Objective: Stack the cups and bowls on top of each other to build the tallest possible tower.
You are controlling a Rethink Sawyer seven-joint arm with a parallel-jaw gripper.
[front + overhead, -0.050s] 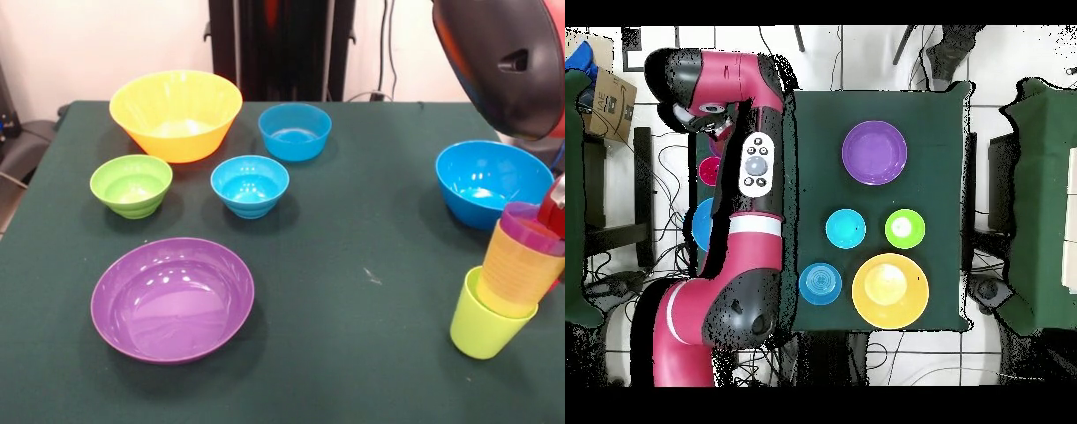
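1. You can see dark print on the cardboard box [607, 100] at the overhead view's left edge, but it is too small to read.
2. You will find no readable text, label, brand or number on the bowls, cups, table or arm in either view.

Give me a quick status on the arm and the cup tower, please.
Gripper at the tower, open or shut unclear. Tower: purple cup in yellow in lime green, leaning. Large blue bowl close behind; other bowls apart.
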